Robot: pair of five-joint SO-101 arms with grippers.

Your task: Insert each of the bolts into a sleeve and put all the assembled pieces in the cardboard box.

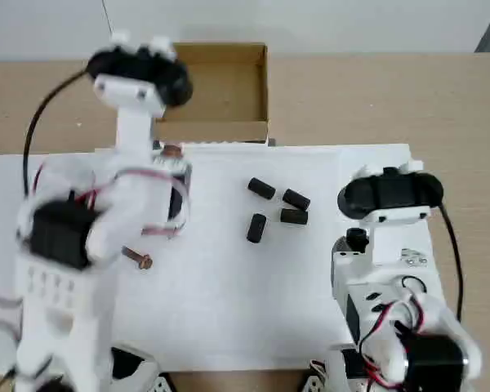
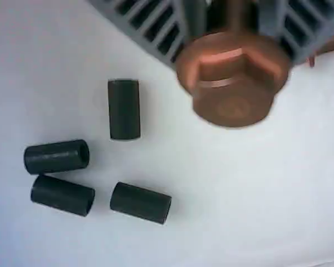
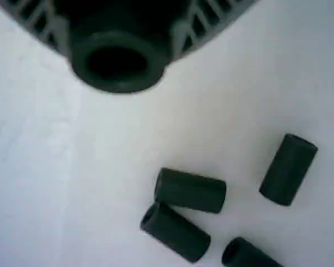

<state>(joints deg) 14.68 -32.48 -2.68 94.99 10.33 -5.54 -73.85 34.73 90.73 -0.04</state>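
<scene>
Both arms held parts over the sheet (image 1: 229,310).
Left jaws clenched a bolt (image 2: 231,83); right jaws clenched a sleeve (image 3: 117,64); four sleeves (image 1: 256,228) lay loose on the sheet, near the box (image 1: 229,90).

Both arms I run from here wear white plastic shells over black servo blocks. A black cable (image 1: 31,135) loops off the left arm (image 1: 135,131); red wires (image 1: 380,322) thread the right arm (image 1: 388,241). The fingers (image 2: 147,28) are ribbed and grey.

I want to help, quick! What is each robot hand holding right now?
Left gripper: shut on a copper bolt.
Right gripper: shut on a black sleeve.
</scene>
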